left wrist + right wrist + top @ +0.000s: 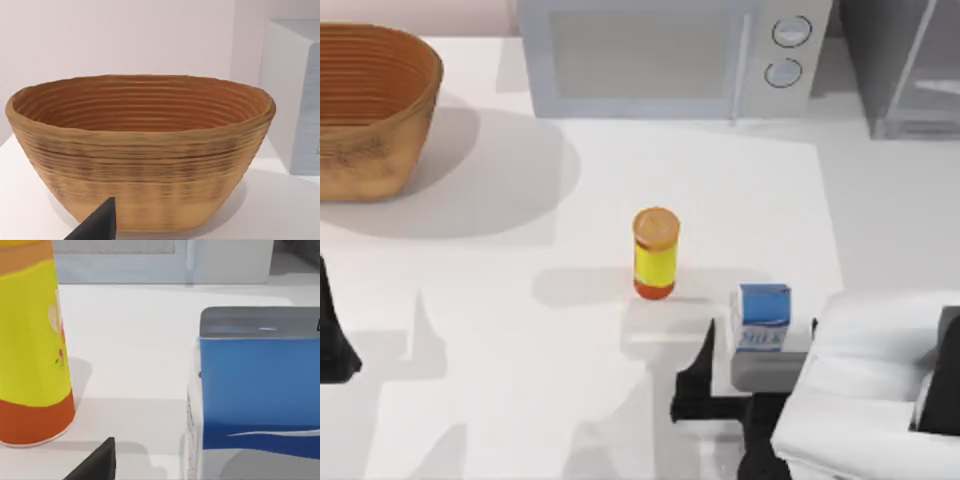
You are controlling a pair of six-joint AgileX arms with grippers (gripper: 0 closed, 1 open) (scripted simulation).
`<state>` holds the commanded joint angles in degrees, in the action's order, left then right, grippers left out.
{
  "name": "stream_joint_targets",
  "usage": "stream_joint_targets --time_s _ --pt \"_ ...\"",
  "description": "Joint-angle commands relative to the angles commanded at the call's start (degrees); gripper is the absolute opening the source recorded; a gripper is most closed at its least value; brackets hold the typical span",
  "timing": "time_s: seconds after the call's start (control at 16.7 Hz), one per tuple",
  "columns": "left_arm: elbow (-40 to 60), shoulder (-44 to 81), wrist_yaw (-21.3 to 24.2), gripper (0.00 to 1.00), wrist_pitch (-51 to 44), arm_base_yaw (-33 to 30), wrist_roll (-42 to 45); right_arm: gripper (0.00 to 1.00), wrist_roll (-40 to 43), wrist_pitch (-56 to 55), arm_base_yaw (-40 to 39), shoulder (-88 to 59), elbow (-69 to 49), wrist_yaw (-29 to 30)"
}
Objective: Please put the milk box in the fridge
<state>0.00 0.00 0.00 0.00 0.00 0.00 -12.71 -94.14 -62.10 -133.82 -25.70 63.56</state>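
Observation:
The milk box (763,316), white with a blue top, stands upright right of the table's middle. My right gripper (763,332) is open around it: one black finger lies well to its left, the other shows just at its right side. In the right wrist view the milk box (257,390) is very close, beside one dark fingertip (100,462). The grey fridge (902,70) stands at the back right corner. My left gripper (335,345) is parked at the left edge, open, with one fingertip (102,222) showing in front of the basket.
A yellow bottle (655,253) with an orange lid stands just left of and behind the milk box. A light grey microwave (660,55) sits at the back centre. A woven basket (370,110) fills the back left corner.

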Motion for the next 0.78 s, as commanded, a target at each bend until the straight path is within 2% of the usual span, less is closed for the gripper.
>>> stream_joint_targets --time_s 0.36,0.66,0.78 --pt "0.0 0.0 0.0 1.0 0.0 0.0 0.0 1.0 3.23 0.08 7.51 -2.23 -5.23 -7.36" --pt "0.0 0.0 0.0 1.0 0.0 0.0 0.0 1.0 3.53 0.13 8.34 -2.46 -5.79 -8.18" --pt "0.0 0.0 0.0 1.0 0.0 0.0 0.0 0.85 3.53 0.13 8.34 -2.46 -5.79 -8.18"
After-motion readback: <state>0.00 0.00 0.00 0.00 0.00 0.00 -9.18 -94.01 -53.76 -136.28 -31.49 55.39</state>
